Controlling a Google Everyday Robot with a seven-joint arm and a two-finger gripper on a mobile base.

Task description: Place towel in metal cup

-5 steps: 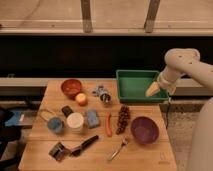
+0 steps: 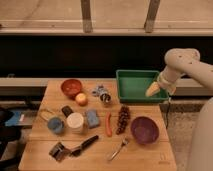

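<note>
Open-fingered and holding nothing, the gripper [image 2: 152,90] hangs over the right end of the green tray [image 2: 131,84], which sits at the far right corner of the wooden table [image 2: 100,161]. Its white arm [image 2: 182,62] reaches in from the right.

Along the near edge, left of centre, lie a small metal utensil [image 2: 57,150] and a black-handled tool [image 2: 86,144], with a fork [image 2: 118,148] to their right. A purple bowl [image 2: 144,130] stands toward the near right corner.

Across the middle of the table runs a row. The blue mug [image 2: 55,125] is by the left edge, with the white cup [image 2: 75,122] just beside it. Then come the blue sponge [image 2: 92,118], a red chili [image 2: 109,124] and a bunch of dark grapes [image 2: 122,119]. A small dark object [image 2: 66,110] sits just behind the mug and the white cup.

Farther back, an apple [image 2: 81,99] rests left of centre, and the metal cup [image 2: 105,99] stands upright near the table's middle. The towel [image 2: 98,91] lies crumpled on the wood just beyond the cup, on its far left side. It is outside the cup, and whether the two touch cannot be told. Both are well apart from the gripper, to the left of the tray.

A red-brown bowl [image 2: 71,86] stands near the far edge on the left side, just behind the apple.
</note>
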